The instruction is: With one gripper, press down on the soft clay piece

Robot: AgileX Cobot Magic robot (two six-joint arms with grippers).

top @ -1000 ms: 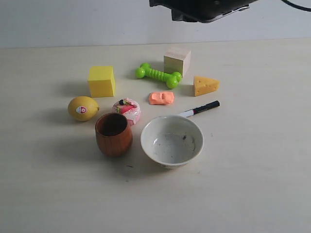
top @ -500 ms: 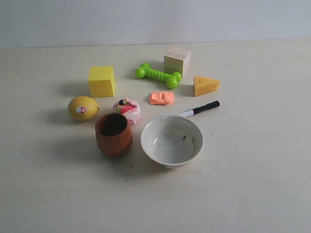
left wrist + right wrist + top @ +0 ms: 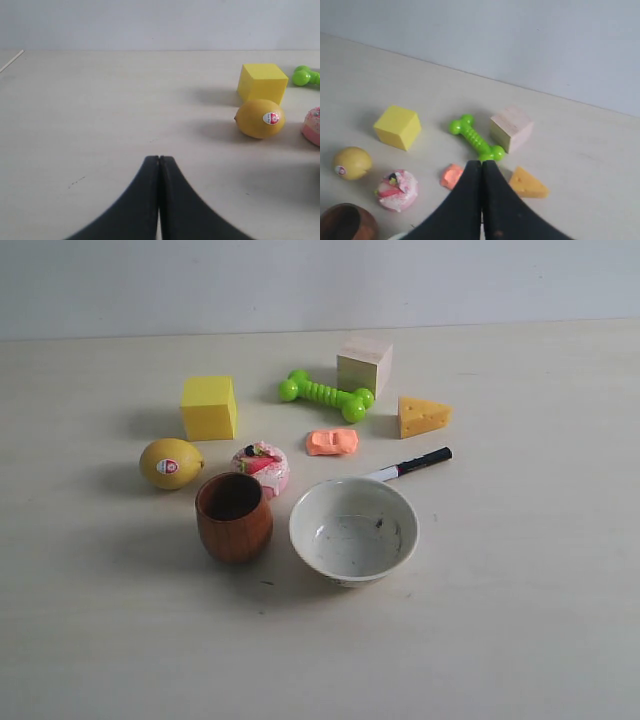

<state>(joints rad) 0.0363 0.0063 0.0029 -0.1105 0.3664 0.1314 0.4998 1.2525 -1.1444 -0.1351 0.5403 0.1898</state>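
The soft clay piece (image 3: 333, 442) is a small salmon-orange lump lying on the table between the green dumbbell toy (image 3: 325, 395) and the marker pen (image 3: 410, 465). In the right wrist view the clay (image 3: 452, 175) shows partly behind my right gripper (image 3: 481, 162), which is shut with nothing in it and held above the clay. My left gripper (image 3: 159, 158) is shut and empty over bare table, well away from the lemon (image 3: 260, 118). Neither gripper appears in the exterior view.
Around the clay stand a wooden cube (image 3: 364, 365), a cheese wedge (image 3: 423, 416), a yellow cube (image 3: 209, 407), a lemon (image 3: 171, 463), a pink cake toy (image 3: 262, 468), a brown wooden cup (image 3: 234, 516) and a white bowl (image 3: 354, 529).
A dark arm part that hung at the exterior view's top edge a second ago has left the picture. The objects on the table have not moved.
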